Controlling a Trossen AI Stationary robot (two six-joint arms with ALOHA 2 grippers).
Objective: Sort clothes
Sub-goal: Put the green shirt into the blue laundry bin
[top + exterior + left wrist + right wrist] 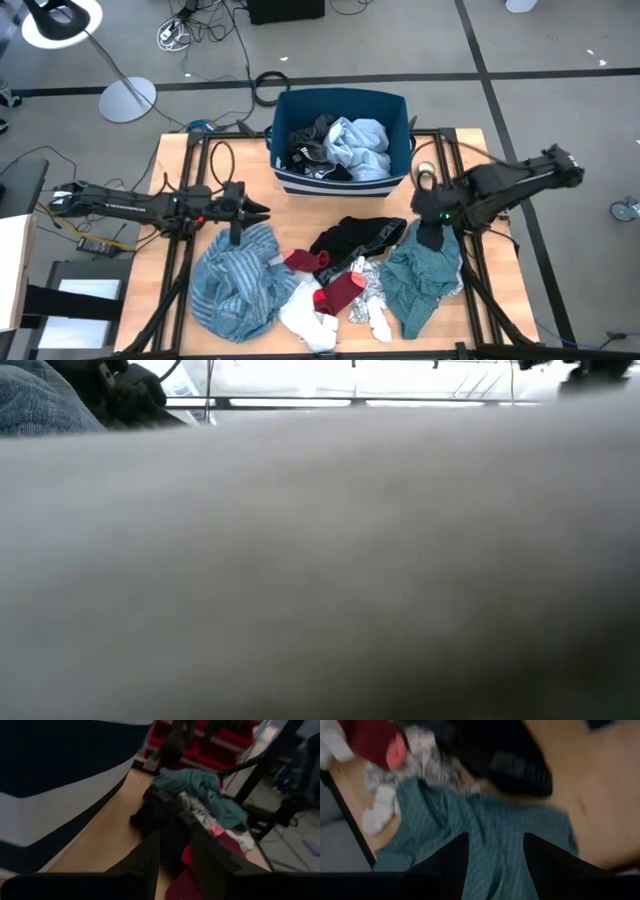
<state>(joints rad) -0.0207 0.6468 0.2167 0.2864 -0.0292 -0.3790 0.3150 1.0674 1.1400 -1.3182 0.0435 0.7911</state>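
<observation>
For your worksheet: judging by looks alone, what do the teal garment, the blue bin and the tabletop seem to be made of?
Teal garment: soft woven cloth, matte; it crumples in loose folds and shows a fine pattern close up.
Blue bin: probably fabric, with white stripes and slightly sagging walls.
Tabletop: light wood or wood laminate, smooth and pale tan.

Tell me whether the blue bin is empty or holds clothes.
Holds clothes: the bin has a light blue garment and dark items inside, seen from above.

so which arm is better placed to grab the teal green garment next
Right, likely. The right gripper hangs open directly over the teal green garment's upper edge. The left gripper sits across the table above the blue striped garment.
</observation>
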